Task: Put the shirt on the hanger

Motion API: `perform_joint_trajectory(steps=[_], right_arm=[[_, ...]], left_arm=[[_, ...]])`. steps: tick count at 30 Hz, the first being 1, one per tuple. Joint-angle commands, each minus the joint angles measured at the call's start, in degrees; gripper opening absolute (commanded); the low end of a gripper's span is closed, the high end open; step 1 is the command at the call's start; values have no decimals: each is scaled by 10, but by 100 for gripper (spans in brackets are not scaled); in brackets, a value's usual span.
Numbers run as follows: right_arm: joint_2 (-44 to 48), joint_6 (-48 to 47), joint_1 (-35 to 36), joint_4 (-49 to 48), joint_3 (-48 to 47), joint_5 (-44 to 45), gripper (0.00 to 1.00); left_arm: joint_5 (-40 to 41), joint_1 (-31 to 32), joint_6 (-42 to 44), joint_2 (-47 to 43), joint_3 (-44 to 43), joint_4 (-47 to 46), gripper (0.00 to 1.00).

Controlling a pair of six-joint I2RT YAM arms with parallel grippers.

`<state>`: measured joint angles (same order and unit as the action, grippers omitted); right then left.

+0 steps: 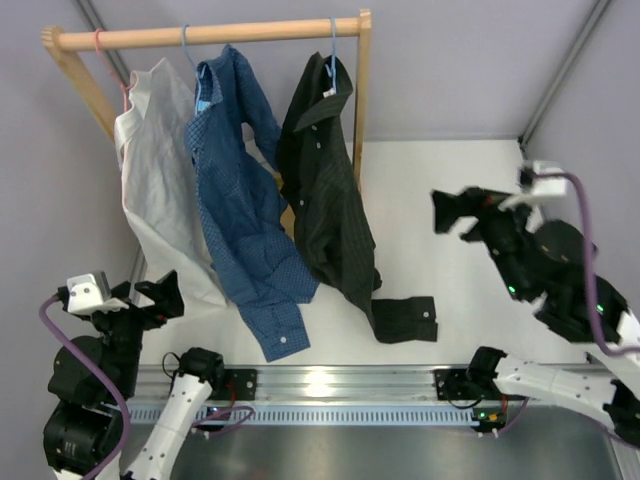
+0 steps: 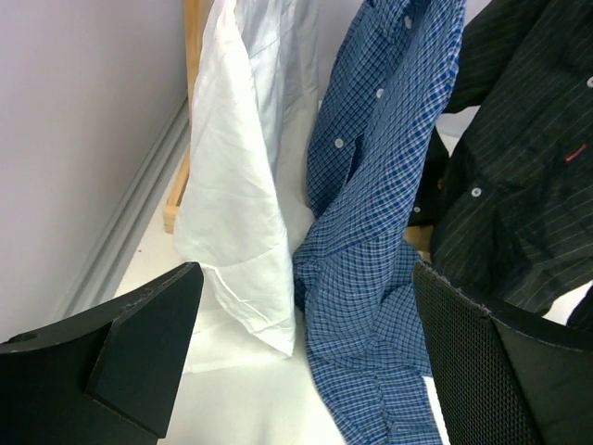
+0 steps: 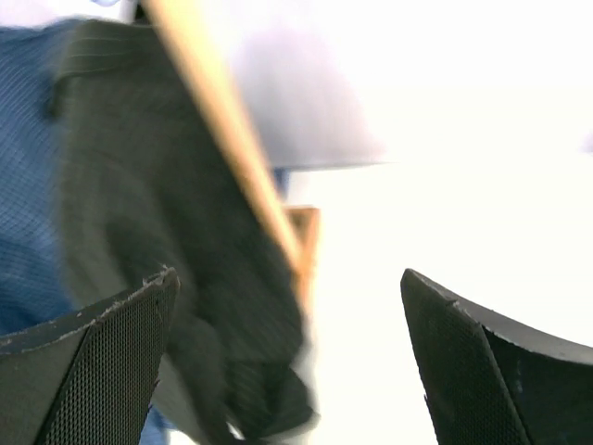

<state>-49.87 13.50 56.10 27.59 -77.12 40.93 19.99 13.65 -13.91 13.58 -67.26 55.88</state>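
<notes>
The black pinstriped shirt [image 1: 325, 180] hangs on the light-blue wire hanger [image 1: 333, 45] at the right end of the wooden rail, and one sleeve cuff lies on the table [image 1: 405, 318]. It also shows at the right of the left wrist view [image 2: 519, 176] and, blurred, in the right wrist view [image 3: 157, 241]. My left gripper [image 1: 160, 300] is open and empty, low at the left, facing the hanging shirts. My right gripper [image 1: 455, 212] is open and empty, raised to the right of the rack, apart from the shirt.
A pale shirt [image 1: 160, 170] on a pink hanger [image 1: 103, 50] and a blue patterned shirt [image 1: 240, 210] hang left of the black one on the wooden rack [image 1: 200, 35]. The rack's right post [image 1: 362, 90] stands beside the black shirt. Grey walls enclose the white table [image 1: 450, 170].
</notes>
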Motion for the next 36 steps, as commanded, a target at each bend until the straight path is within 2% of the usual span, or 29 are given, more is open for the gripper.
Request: perform_joint_trajectory(steps=[1,4,7,10,17,25,36], right_arm=[[133,-15,3,26,125,109,99],[244,31,3,99,183,132,99],[311,63,3,164,200,129,100],[333,66,3,203,201,134,100],[314,29,3,223,204,133,99],[271,33,4,228,206,158,99],[246,39,3,225,200,157,99]], left_arm=[[50,15,31,-20,9,20,98],[43,19,24,-30,18,19,98],[7,19,22,-13,18,18,98],[-16,19,13,-1,21,17,98],[-46,18,-7,12,37,4,98],[-97,18,-6,21,61,-23,98],[-76,18,15,49,92,-74,98]])
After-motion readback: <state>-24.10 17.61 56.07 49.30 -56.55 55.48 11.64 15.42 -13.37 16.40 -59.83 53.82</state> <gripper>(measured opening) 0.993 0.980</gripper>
